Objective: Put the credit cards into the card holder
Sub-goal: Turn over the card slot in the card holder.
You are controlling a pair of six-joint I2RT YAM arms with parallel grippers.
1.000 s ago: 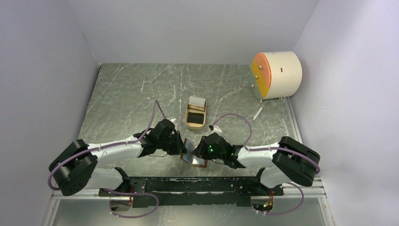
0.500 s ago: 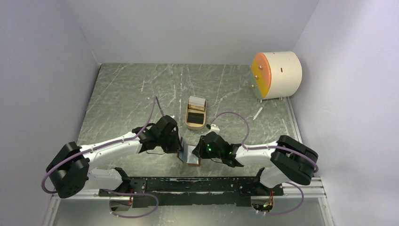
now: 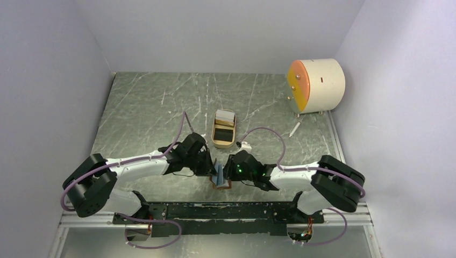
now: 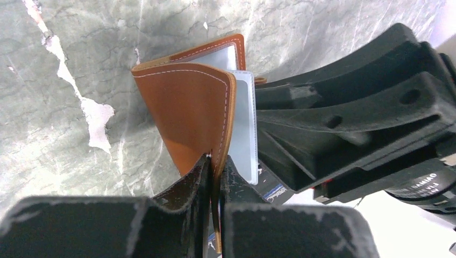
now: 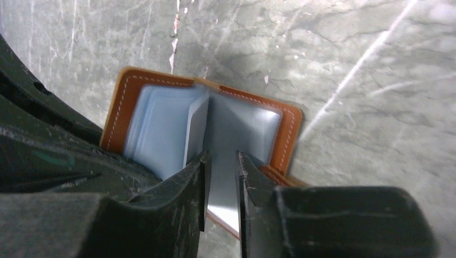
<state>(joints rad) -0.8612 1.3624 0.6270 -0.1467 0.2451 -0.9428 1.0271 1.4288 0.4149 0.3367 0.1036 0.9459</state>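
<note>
Top view: bright, even, diffuse light from above, with soft shadows close beneath both arms. Table [image 3: 140, 107] carries a faint sheen. Focus crisp; walls lean outward at the edges.

Left wrist view: card holder [image 4: 185, 118] sharp, stitching legible. Left gripper [image 4: 216, 169] dark and blurred at 6 o'clock. Blown-out white at 4 o'clock.

Right wrist view: holder's sleeves soft and hazy at centre. Right gripper [image 5: 221, 161] blurred at 6 o'clock. Table veining clear at 2 o'clock.

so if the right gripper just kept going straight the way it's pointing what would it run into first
Most likely the card holder: the right gripper points into its open fold, with a pale inner sheet directly ahead and the table behind. Depth is unclear from here.
</note>
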